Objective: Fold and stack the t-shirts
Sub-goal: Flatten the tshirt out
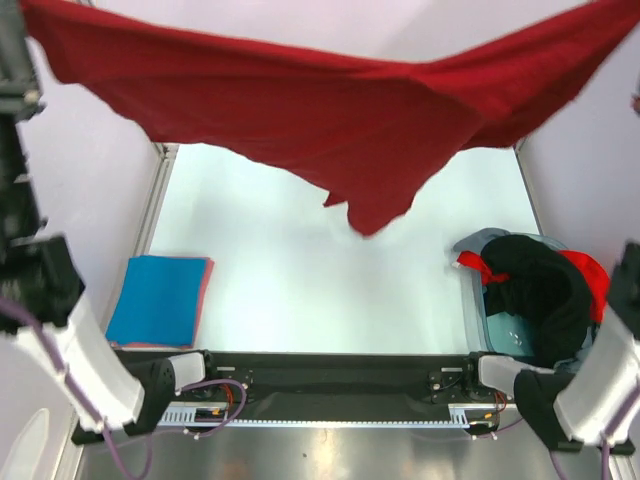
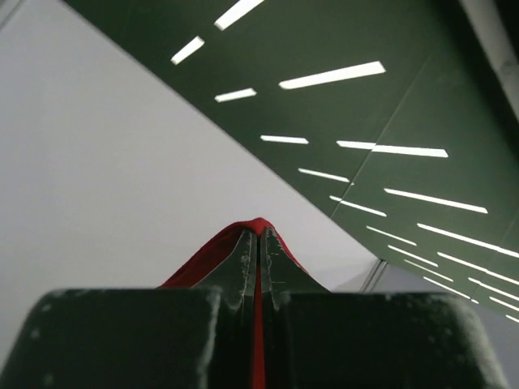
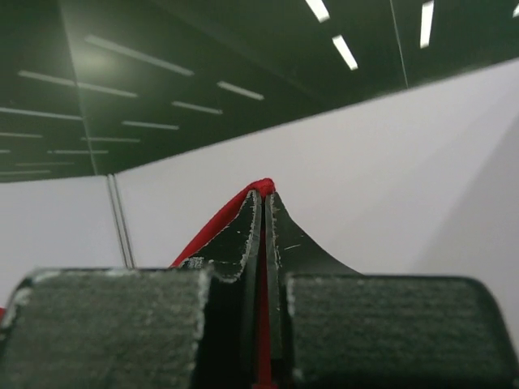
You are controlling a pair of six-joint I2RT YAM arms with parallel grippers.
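A dark red t-shirt (image 1: 330, 110) hangs spread wide across the top of the top view, high above the table, with a loose flap (image 1: 375, 205) drooping from its middle. Its two ends run out of the frame at the upper corners, where the gripper tips are cut off. In the left wrist view my left gripper (image 2: 259, 231) is shut on a fold of the red cloth (image 2: 207, 255). My right gripper (image 3: 264, 194) is likewise shut on red cloth (image 3: 215, 227). Both wrist cameras face walls and ceiling.
A folded bright blue t-shirt (image 1: 160, 300) lies at the table's near left on a folded red one (image 1: 206, 290). At the near right a clear bin (image 1: 478, 310) holds crumpled black (image 1: 535, 290), bright red (image 1: 590, 275) and pale grey-blue (image 1: 480, 240) shirts. White table (image 1: 330, 280) lies below.
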